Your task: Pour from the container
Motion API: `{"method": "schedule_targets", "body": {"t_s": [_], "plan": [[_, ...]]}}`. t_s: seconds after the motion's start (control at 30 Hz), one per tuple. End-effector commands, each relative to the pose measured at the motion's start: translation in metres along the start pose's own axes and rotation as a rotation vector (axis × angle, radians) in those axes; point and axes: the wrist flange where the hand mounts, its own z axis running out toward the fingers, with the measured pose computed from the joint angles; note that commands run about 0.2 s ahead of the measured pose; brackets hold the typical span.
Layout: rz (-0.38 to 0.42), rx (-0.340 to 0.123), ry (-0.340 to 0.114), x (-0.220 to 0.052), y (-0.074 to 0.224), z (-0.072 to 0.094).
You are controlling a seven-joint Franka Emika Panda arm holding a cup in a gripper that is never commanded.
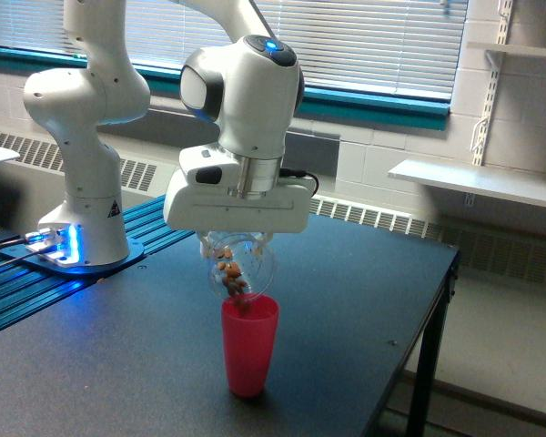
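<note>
My gripper [236, 244] is shut on the container [241, 268], a clear ridged plastic cup tipped over with its mouth facing down and toward the camera. Brown nut-like pieces [232, 276] lie low inside it, near its rim. Directly beneath stands an upright pink-red cup [249, 346] on the dark table [346, 300]. The container's lower rim hangs just over the pink cup's mouth. The fingers are mostly hidden under the white hand body.
The arm's white base [84, 218] stands on a blue-lit rail at the exterior view's left. The table's edge [437, 300] drops off at the exterior view's right. A white wall shelf [478, 182] sits beyond it, below a blind-covered window.
</note>
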Motion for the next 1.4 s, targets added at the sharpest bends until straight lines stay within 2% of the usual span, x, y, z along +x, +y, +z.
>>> {"method": "schedule_targets", "body": {"t_s": [0.03, 1.4], "plan": [[-0.03, -0.011, -0.001, -0.001, -0.005, -0.001], [-0.066, -0.002, -0.018, -0.013, -0.004, -0.006]]}}
